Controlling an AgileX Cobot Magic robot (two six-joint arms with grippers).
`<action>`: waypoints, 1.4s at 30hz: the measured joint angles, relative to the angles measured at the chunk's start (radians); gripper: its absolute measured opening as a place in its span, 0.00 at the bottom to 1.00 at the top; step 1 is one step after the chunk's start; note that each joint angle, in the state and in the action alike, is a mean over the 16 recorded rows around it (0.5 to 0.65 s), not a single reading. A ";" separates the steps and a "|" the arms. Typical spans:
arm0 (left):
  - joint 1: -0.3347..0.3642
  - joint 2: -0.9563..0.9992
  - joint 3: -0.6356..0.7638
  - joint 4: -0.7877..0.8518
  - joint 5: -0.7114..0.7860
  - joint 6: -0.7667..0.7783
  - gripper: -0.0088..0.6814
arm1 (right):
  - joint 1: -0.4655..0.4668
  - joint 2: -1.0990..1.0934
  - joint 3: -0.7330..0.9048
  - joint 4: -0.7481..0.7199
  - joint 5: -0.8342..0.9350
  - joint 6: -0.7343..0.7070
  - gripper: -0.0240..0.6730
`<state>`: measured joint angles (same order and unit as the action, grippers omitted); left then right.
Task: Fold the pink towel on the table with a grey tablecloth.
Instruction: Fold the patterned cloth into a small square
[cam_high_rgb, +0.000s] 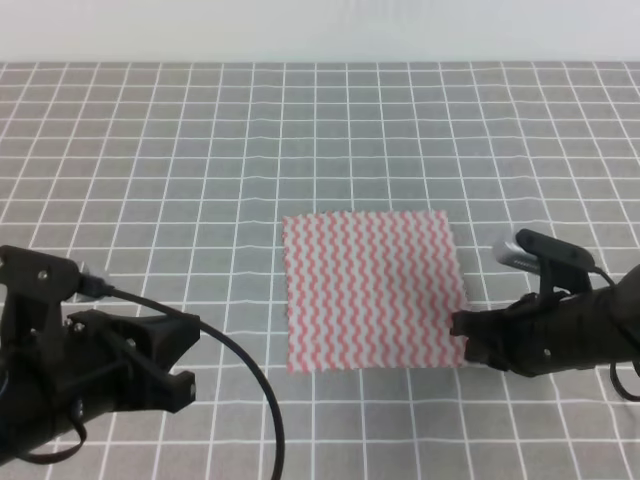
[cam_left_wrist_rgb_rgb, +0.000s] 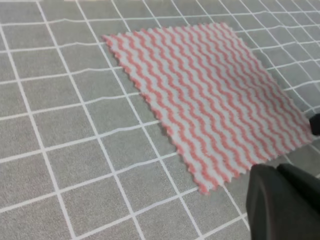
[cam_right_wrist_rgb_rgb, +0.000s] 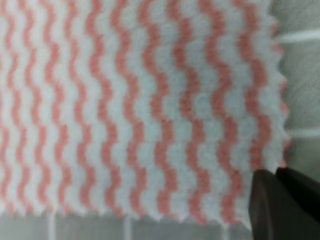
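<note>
Beside the right hand (cam_high_rgb: 462, 330) lies the flat pink towel (cam_high_rgb: 372, 288).

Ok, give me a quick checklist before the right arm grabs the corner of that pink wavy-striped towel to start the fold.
1. The pink-and-white wavy-striped thin towel lies flat and unfolded on the grey grid-lined tablecloth: ok.
2. Right gripper is at the towel's near right corner: ok.
3. Right gripper actually pinching cloth: cannot tell; the right wrist view shows only a dark fingertip at the edge.
4. Left gripper is clear of the towel, off to its left: ok.
5. Nothing lying on the towel: ok.
6. Left gripper ready at its own corner: not ok, it is apart from the cloth.
</note>
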<state>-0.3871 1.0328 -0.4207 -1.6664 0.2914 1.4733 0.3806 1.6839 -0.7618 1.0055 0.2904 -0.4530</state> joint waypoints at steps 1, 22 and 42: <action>0.000 0.000 0.000 0.000 0.000 0.002 0.01 | 0.000 -0.004 -0.003 0.000 0.002 0.000 0.02; 0.000 0.048 -0.011 -0.052 0.151 0.382 0.01 | 0.000 -0.041 -0.171 -0.008 0.037 0.000 0.01; 0.000 0.239 -0.092 -0.079 0.275 0.614 0.01 | 0.000 -0.017 -0.200 -0.010 0.004 0.000 0.01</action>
<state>-0.3873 1.2719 -0.5123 -1.7455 0.5668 2.0877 0.3804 1.6668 -0.9619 0.9953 0.2942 -0.4533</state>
